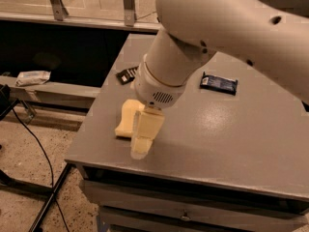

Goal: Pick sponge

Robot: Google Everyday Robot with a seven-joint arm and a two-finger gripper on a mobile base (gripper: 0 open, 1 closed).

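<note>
Sponge (124, 122) behind end effector (140, 150) near table (217, 139) edge.

No readable text, brand, number or sign anywhere. Dark blue flat wrapped bar (218, 82) on the grey metal table (231, 144) has pale print at its left end, too blurred to read. Black flat wrapped bar (126, 75), partly hidden behind the white robot arm (193, 42), shows light markings that are illegible. White crumpled packet (32, 77) on the low ledge at left has no legible lettering. Pale yellow gripper (140, 149) sits low near the table's front-left edge, just beside the pale yellow foam sponge (124, 122). No lettering can be made out on either.
</note>
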